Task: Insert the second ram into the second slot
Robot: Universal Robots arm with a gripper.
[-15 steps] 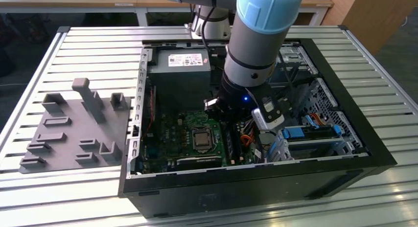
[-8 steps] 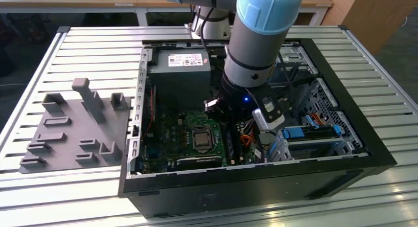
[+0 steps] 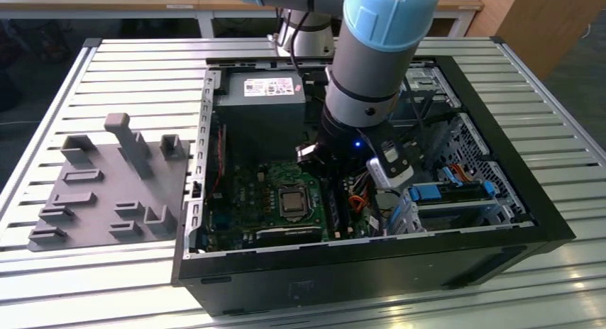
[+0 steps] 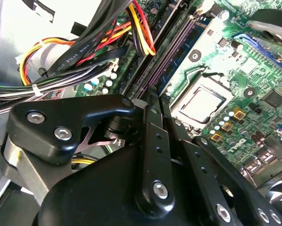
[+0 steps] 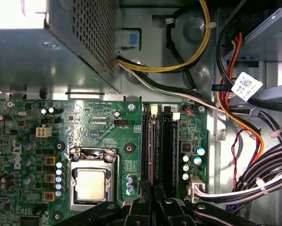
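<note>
My gripper (image 3: 327, 176) reaches down into the open computer case (image 3: 530, 201), over the memory slots beside the processor socket (image 5: 91, 183). Its black fingertips (image 5: 144, 197) stand close together, shut on a thin dark bluish strip seen edge-on, the second ram (image 5: 150, 146). The ram lies along the slot line nearer the socket and runs from a white end clip (image 5: 153, 110) to between my fingertips. In the second wrist view the ram (image 4: 171, 52) leads straight into my gripper (image 4: 156, 96). A black neighbouring slot (image 5: 168, 146) lies parallel, on the side away from the socket. I cannot tell how deep the ram sits.
The grey power supply box (image 3: 260, 95) stands at the case's far end. Thick black, yellow and orange cables (image 5: 254, 155) crowd the slots' outer side. Blue drive brackets (image 3: 426, 193) sit toward the exterior view's right. A grey fixture plate (image 3: 104, 187) lies on the slatted table.
</note>
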